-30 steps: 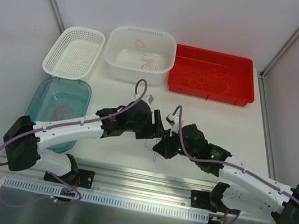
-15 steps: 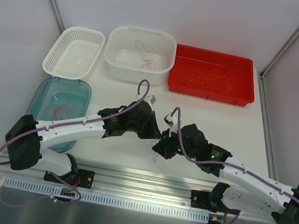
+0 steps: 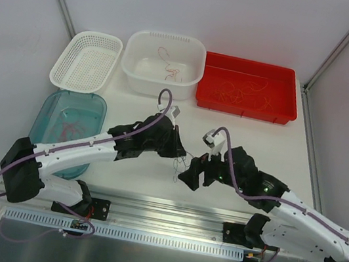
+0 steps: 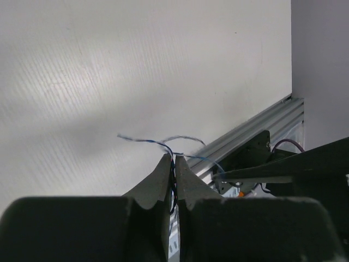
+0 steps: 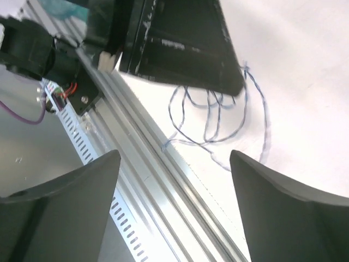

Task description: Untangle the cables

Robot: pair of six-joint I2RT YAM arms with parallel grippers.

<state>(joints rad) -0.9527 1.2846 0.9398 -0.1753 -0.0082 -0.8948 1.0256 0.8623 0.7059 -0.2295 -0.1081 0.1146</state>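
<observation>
Cable (image 5: 210,117) hanging in thin bluish loops from the left tool (image 4: 173,159), pinched tight between its tips, over the worktop (image 3: 253,140) close to the front rail (image 3: 168,211). Right tool (image 5: 174,155) gapes wide, nothing in it, just beside those loops. There's open worktop behind both arms, up to the bins. Whether the loops touch down I can't tell; from above the strand is too fine. More cables (image 3: 169,70) lie in the white tub (image 3: 158,87), the red tray (image 3: 244,110) and the teal tray (image 3: 92,108), with a basket (image 3: 86,57) alongside.
</observation>
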